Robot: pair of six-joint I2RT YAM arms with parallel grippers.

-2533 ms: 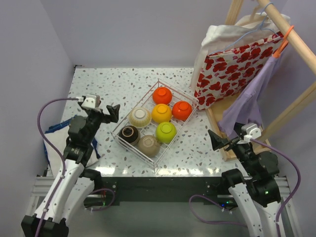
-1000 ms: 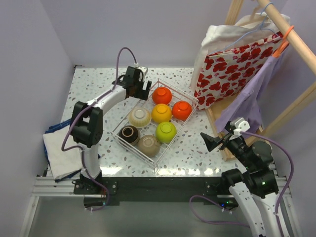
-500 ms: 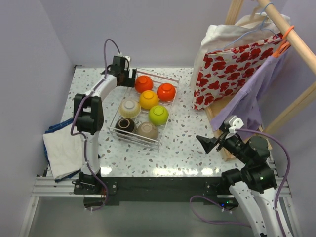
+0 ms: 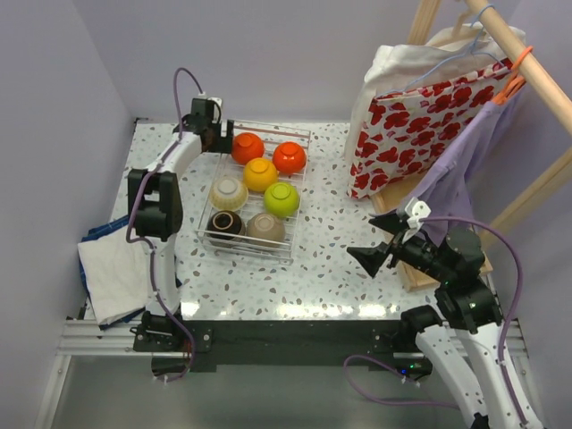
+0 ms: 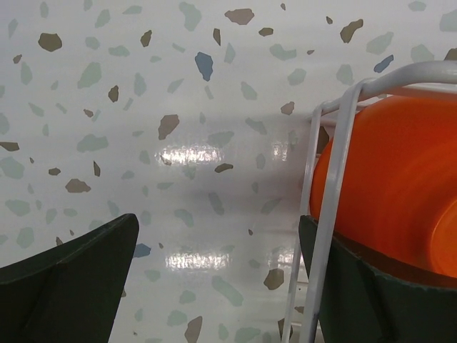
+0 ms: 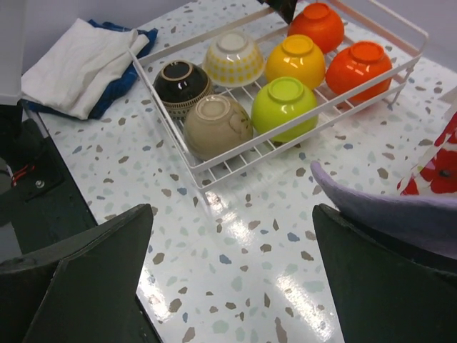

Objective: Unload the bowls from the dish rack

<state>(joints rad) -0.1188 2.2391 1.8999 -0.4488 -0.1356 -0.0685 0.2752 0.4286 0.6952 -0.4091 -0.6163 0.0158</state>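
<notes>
The white wire dish rack (image 4: 255,247) sits left of the table's middle, holding seven bowls upside down: two orange-red (image 4: 248,147), one yellow-orange (image 4: 260,174), lime green (image 4: 281,199), cream (image 4: 229,191), dark brown (image 4: 225,223) and tan (image 4: 265,229). My left gripper (image 4: 223,141) is open at the rack's far left corner. In the left wrist view the corner wire (image 5: 330,214) crosses its right finger, beside an orange-red bowl (image 5: 400,179). My right gripper (image 4: 371,259) is open and empty above the table, right of the rack (image 6: 153,93).
A wooden clothes rack (image 4: 536,71) stands at the right with a red-and-white flowered bag (image 4: 420,125) and a purple cloth (image 4: 447,179) that reaches beside my right finger (image 6: 385,207). White and blue towels (image 4: 112,268) lie on the table's front left corner.
My left arm reached to the rack's far left corner, and the rack slid left and turned square to the table. My right gripper moved to the left.
</notes>
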